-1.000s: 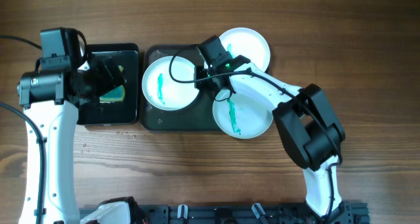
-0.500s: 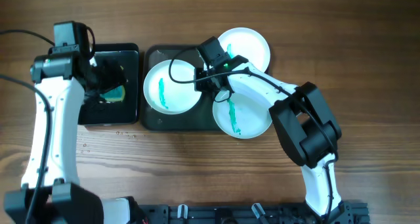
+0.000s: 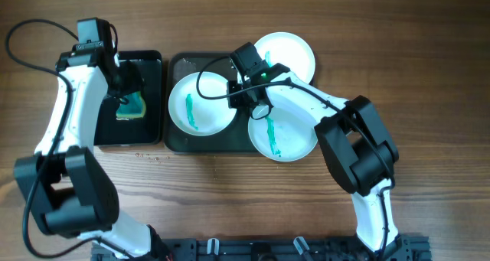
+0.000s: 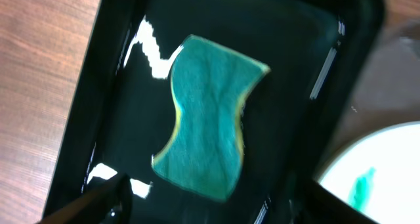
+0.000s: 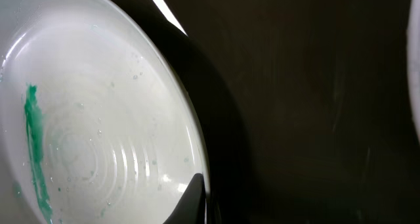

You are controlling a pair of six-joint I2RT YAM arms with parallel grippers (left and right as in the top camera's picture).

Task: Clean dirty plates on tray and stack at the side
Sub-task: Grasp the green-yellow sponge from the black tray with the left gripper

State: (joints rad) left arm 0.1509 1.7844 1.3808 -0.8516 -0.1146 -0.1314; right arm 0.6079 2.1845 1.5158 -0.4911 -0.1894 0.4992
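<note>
I judge the job barely begun. My left fingers [image 4: 108, 194] stand spread wide above the black tub [image 3: 149, 62], one on each side of the green sponge [image 4: 207, 119] lying flat in it. They do not touch it, so I have nothing in hand to wipe with.

My right fingers [image 5: 191, 201] are clenched at the right rim of the left white plate [image 3: 200, 100]. I cannot tell whether the rim is actually pinched between them, since only one tip shows against the edge. That plate sits inside the tray [image 3: 214, 142], at its left end, and a teal streak runs down its left half.

The near white plate [image 3: 287, 135] lies at the tray's near right corner, hanging over the edge, with a long teal streak down its middle. The far white plate [image 3: 291, 53] lies at the far right corner, also overhanging. I see a teal smear on its left part from above; it is not wiped yet.

No stack stands anywhere on the bench [image 3: 383, 31]. So all three plates need wiping, and all three need stacking at the side. The sponge comes first.
</note>
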